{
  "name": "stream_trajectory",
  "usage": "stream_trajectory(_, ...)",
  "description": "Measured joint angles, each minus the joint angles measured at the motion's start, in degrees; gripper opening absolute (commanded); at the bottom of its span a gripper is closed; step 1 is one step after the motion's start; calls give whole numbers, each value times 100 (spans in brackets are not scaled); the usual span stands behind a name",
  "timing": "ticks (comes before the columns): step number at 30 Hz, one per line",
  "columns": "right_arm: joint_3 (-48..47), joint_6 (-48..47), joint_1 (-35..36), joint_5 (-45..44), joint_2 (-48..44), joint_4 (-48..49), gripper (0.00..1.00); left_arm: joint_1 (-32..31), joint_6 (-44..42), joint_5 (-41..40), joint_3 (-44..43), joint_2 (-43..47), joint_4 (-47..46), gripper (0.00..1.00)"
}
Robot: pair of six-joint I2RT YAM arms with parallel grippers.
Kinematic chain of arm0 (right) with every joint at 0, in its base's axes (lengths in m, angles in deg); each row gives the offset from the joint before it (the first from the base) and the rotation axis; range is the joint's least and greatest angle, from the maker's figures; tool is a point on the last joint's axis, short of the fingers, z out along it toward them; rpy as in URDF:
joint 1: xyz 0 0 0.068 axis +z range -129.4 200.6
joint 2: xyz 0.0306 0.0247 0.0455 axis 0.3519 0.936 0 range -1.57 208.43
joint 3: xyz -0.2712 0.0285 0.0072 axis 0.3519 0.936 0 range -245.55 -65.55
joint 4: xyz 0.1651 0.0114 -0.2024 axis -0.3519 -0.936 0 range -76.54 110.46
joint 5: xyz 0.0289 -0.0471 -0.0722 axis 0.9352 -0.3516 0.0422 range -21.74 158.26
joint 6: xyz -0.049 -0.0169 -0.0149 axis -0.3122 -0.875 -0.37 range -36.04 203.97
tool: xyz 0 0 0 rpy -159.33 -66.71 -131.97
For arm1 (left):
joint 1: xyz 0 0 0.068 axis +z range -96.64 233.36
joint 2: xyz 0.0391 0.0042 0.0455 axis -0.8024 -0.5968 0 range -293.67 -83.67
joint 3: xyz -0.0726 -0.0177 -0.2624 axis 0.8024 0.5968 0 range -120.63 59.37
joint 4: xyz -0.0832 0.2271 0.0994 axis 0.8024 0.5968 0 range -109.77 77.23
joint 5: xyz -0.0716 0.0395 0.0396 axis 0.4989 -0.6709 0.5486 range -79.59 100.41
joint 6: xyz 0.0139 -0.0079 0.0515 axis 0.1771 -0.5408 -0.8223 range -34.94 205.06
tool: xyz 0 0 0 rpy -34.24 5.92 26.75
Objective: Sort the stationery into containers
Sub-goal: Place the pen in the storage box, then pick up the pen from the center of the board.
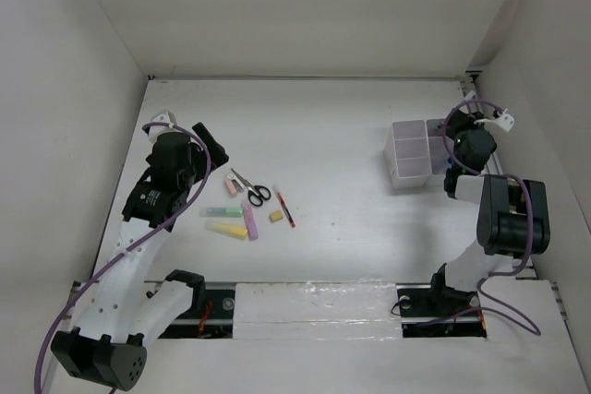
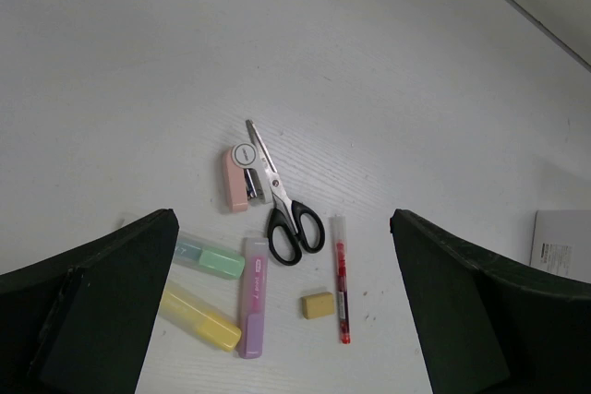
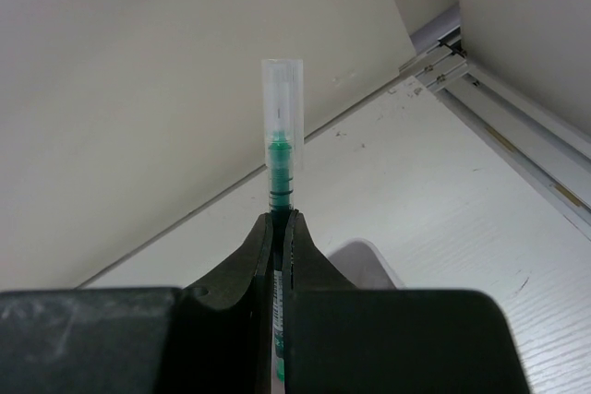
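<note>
Right fingers [image 3: 263, 251] are pinched shut on a green pen [image 3: 281, 159]. It's gripped low on the barrel with the clear-capped end pointing away, probably so it goes into a slot end-on. The arm is parked right beside the container [image 1: 406, 173] at the far right of the table [image 1: 351, 228]. My read is it's mid-drop-off. Left fingers [image 2: 102, 292] are spread wide with nothing between them, hanging over the pile as if lining up the next pick. The pile is scissors [image 2: 286, 214], red pen [image 2: 341, 279], tan eraser [image 2: 318, 304], and the pink marker [image 2: 252, 297], green marker [image 2: 208, 256] and yellow marker [image 2: 199, 316] bunched together. Can see the lower barrel of the green pen, it's showing in the gap between the fingers. The right wrist view catches only one corner of the container, so I can't tell which compartment it's over or whether any are filled. The pink block [image 2: 238, 177] touching the scissor blades is a mini stapler.
</note>
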Motion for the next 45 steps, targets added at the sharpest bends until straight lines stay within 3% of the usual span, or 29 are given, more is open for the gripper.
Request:
stream_trajectory(4, 107, 15, 0, 61, 0, 188, 25, 2, 0, 0, 0, -2, 0, 100)
stream_trajectory(5, 177, 11, 0, 79, 0, 275, 36, 0, 0, 0, 0, 0, 0, 100)
stream_trajectory(11, 518, 15, 0, 173, 2, 592, 71, 0, 0, 0, 0, 0, -2, 100)
stream_trajectory(12, 579, 4, 0, 201, 2, 691, 82, 2, 0, 0, 0, 0, -2, 100)
stream_trajectory(15, 761, -2, 0, 293, -17, 922, 84, 0, 0, 0, 0, 0, -2, 100)
stream_trajectory(16, 804, -4, 0, 350, -55, 940, 98, 0, 0, 0, 0, 2, -2, 100)
stream_trajectory(17, 844, 11, 0, 407, -103, 946, 100, 2, 0, 0, 0, 4, -4, 100)
stream_trajectory(24, 802, -350, 302, 632, -1552, 321, 100, 0, 4, -46, 0, 50, -7, 100)
stream_trajectory(30, -997, -1633, 1716, 116, -2524, -2194, 100, 0, 166, -407, -2, -13, 66, 100)
stream_trajectory(36, -2124, -2256, 2865, -260, -2393, -3995, 100, 2, 337, -693, -2, -229, 254, 100)
stream_trajectory(40, -2269, -2350, 3571, -251, -1838, -4942, 93, 0, 610, -1099, -13, -157, 433, 100)
stream_trajectory(45, -2662, -2428, 5134, -188, -688, -6109, 83, 2, 1012, -1589, -131, -160, 774, 100)
